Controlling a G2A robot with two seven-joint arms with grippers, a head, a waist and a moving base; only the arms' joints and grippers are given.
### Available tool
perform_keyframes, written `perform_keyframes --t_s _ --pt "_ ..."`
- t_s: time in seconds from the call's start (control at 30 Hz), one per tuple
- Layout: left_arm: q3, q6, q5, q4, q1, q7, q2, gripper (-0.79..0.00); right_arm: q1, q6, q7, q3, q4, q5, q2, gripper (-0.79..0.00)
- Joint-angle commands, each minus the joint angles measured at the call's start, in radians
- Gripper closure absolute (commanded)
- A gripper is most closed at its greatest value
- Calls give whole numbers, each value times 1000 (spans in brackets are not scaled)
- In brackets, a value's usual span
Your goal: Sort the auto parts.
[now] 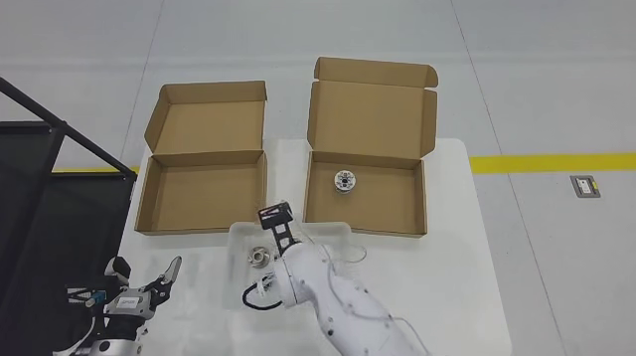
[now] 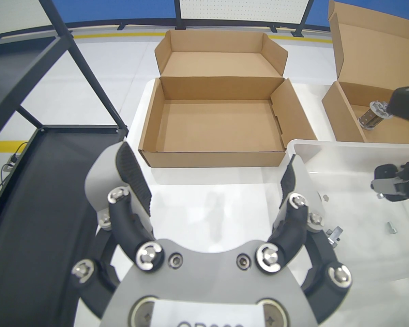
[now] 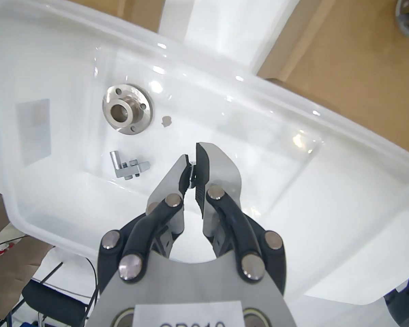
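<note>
Metal parts make up this sort, and all look hard, stiff and smooth; none seems fragile. Above the clear bin (image 3: pixel 293 93) the right gripper (image 3: pixel 192 171) has its pads pressed together on a small metal piece (image 3: pixel 190 163), pinched at the very tips; the piece is probably light but slick, so so shallow a hold could let it twist or slip. A flange (image 3: pixel 127 108) lies flat in the bin's left half with its hub up; it is likely the heaviest part there, and the raised hub or the disc's rim looks the surest place to grip. Near it in the bin rests a small bracket (image 3: pixel 129 168) with a pin; its irregular shape suggests closing on its flat sides. The left gripper (image 2: pixel 208 171) is spread wide and holds nothing, just outside the bin's left end. Beyond the bin, the left box (image 2: pixel 221 158) is bare inside; the right box (image 2: pixel 344 134) holds a cylindrical part (image 2: pixel 371 119).

The pads cover most of the pinched piece, so its form cannot be told; a speck (image 3: pixel 166 121) beside the flange is too small to identify; a dark arm section overlaps the cylindrical part in the left wrist view; glare blurs the bin's walls.
</note>
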Motion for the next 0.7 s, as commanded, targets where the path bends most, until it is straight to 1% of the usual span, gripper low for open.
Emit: perform_keyframes --t_s 0.0,0.03,0.13,0.2,0.23,0.57,0.6,0.67 --pt "0 0 0 0 0 0 0 -785 -52 -12 -7 35 -116 -63 17 0" --pt "0 0 0 0 0 0 0 -785 -80 -34 -24 48 -173 -90 25 0" --pt "0 0 0 0 0 0 0 -785 -174 -97 -86 120 -323 -84 47 0" --pt "0 0 0 0 0 0 0 -785 -240 -172 -149 150 -407 -88 61 0" --pt "0 0 0 0 0 0 0 -785 -263 -187 -167 160 -432 -104 66 0" --pt "0 0 0 0 0 0 0 -785 -266 -187 -173 161 -432 -102 67 0" --pt "0 0 0 0 0 0 0 -785 -274 -180 -194 168 -426 -89 67 0" --pt "0 0 0 0 0 0 0 -785 -270 -122 -241 206 -417 -56 64 0"
